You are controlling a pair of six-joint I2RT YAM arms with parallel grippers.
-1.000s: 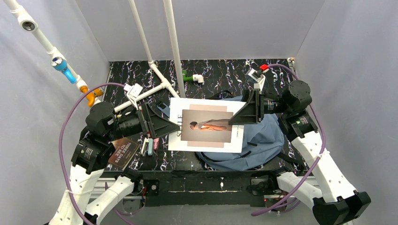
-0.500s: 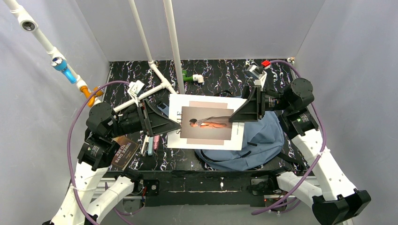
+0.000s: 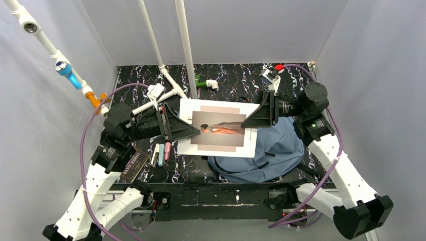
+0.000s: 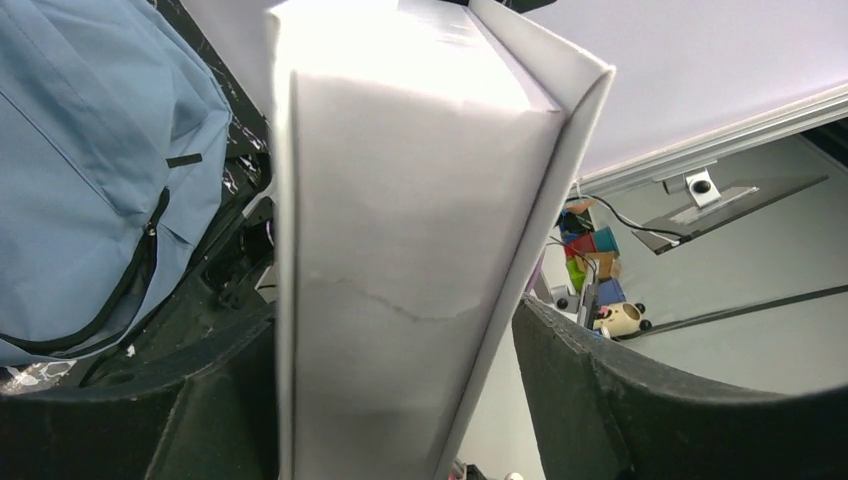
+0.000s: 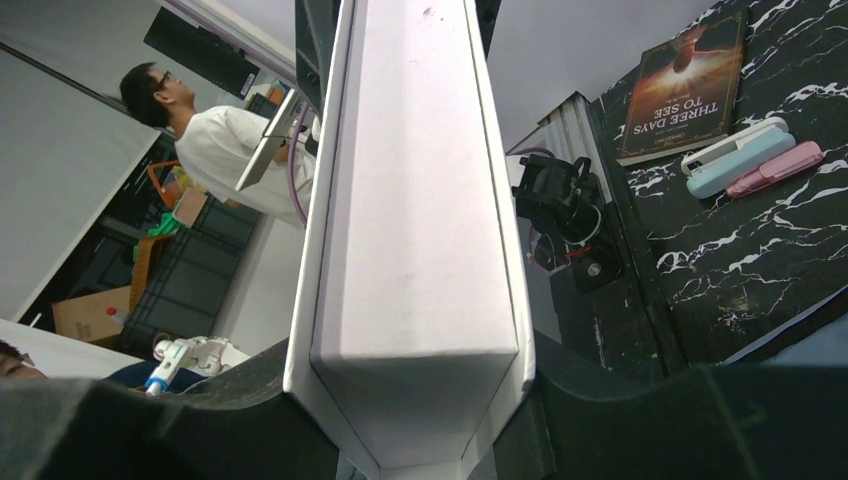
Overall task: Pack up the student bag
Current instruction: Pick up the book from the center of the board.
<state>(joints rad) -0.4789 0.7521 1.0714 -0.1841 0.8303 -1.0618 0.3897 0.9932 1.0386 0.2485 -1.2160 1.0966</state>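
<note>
A large thick white book (image 3: 216,128) with a photo on its cover hangs flat above the table. My right gripper (image 3: 249,122) is shut on its right edge; in the right wrist view both pads press the book (image 5: 410,200) at the gripper (image 5: 420,400). My left gripper (image 3: 193,131) straddles the left edge. In the left wrist view the book (image 4: 400,250) lies against one finger, with a gap to the other finger (image 4: 620,400), so the left gripper (image 4: 400,400) is open. The slate-blue student bag (image 3: 279,148) lies under the book's right part, its zip visible (image 4: 80,170).
A brown paperback (image 3: 131,164) lies at the front left, with pastel pens (image 3: 161,153) beside it; both also show as the paperback (image 5: 685,85) and pens (image 5: 745,160). White pipe frame (image 3: 168,93) and a green fitting (image 3: 201,82) stand at the back.
My left gripper has slid right onto the book's left edge and its jaws have narrowed. The right gripper has carried the book slightly toward the back.
</note>
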